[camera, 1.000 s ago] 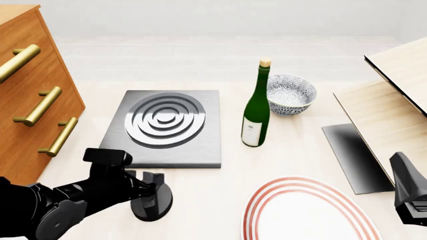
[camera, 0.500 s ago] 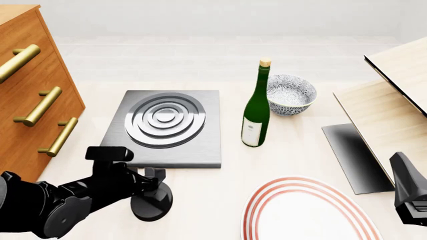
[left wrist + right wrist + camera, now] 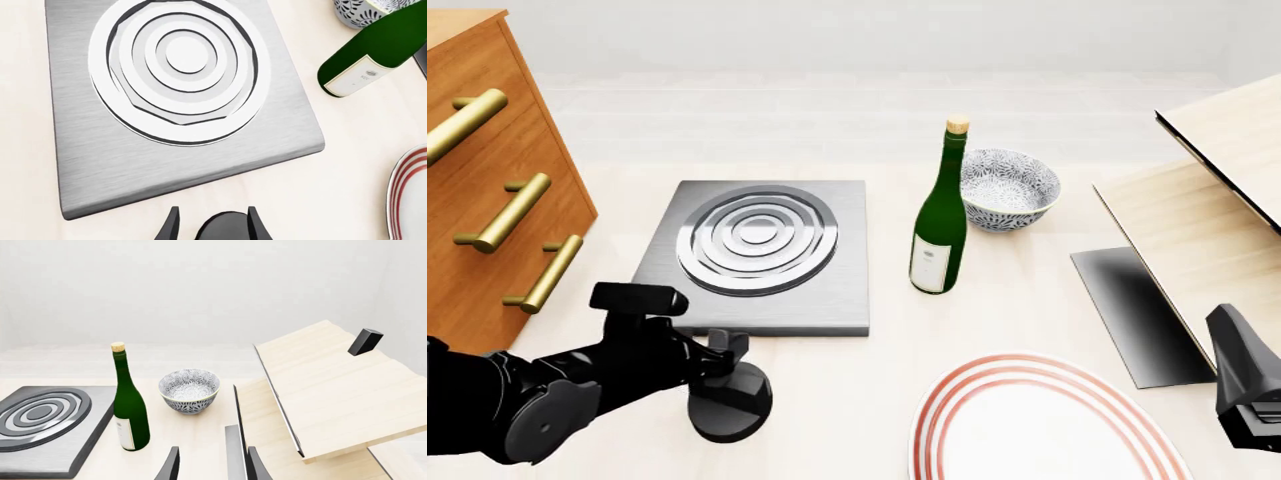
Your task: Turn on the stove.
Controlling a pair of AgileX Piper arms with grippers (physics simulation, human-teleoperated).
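While the right arm is hanging back at the desk's right edge, the left gripper (image 3: 723, 352) is doing all the work, sitting down over the knob (image 3: 730, 400) near the front-left of the desk. From the left wrist view, its fingers (image 3: 169, 229) are straddling the knob (image 3: 225, 227), one on each side, standing open around it, and the actual contact is cut off at the frame edge so I'm not 100% sure it's touching. The knob is sitting just in front of the stove (image 3: 757, 257), a little apart from its front edge. The stove itself is lying flat on the left half of the desk, beside the drawers (image 3: 494, 180) at the left edge.

The right gripper (image 3: 210, 465) is hovering with its fingers parted, nothing between them. A bottle (image 3: 938, 215) is standing upright just right of the stove, with a bowl (image 3: 1009, 189) just behind it. A plate (image 3: 1034, 420) is lying at the front edge.
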